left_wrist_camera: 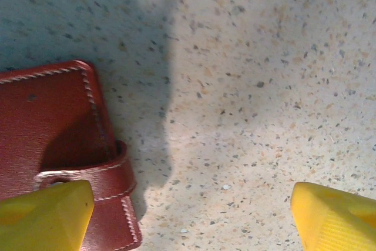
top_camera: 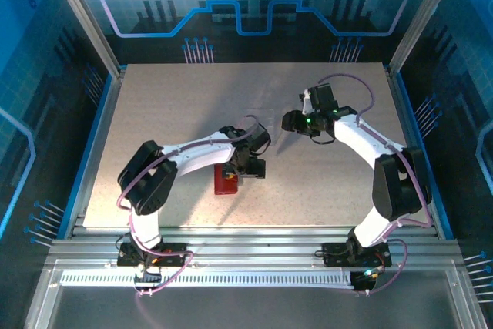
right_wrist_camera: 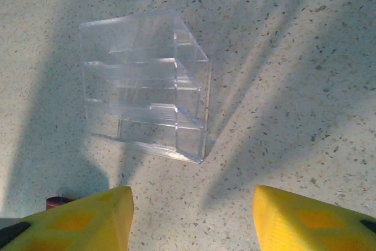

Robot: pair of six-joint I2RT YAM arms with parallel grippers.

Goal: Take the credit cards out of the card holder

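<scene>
**Card holder** [top_camera: 225,182]: lies flat and closed on the counter [top_camera: 154,113], near the front centre, with its red outer face up. In the left wrist view, its strap [left_wrist_camera: 88,174] wraps over one edge and pale stitching runs along the border.

**Left gripper** [left_wrist_camera: 192,195]: released. The jaws are spread wide with nothing between them. It hangs low beside the strap edge of the card holder. One yellow finger [left_wrist_camera: 44,218] overlaps the strap end and the other is over bare counter. Contact cannot be confirmed.

**Right gripper** [right_wrist_camera: 192,195]: released. The jaws are apart and nothing is held. It hangs over bare counter, apart from the card holder, facing a clear tiered stand [right_wrist_camera: 147,86] just ahead of it.
</scene>
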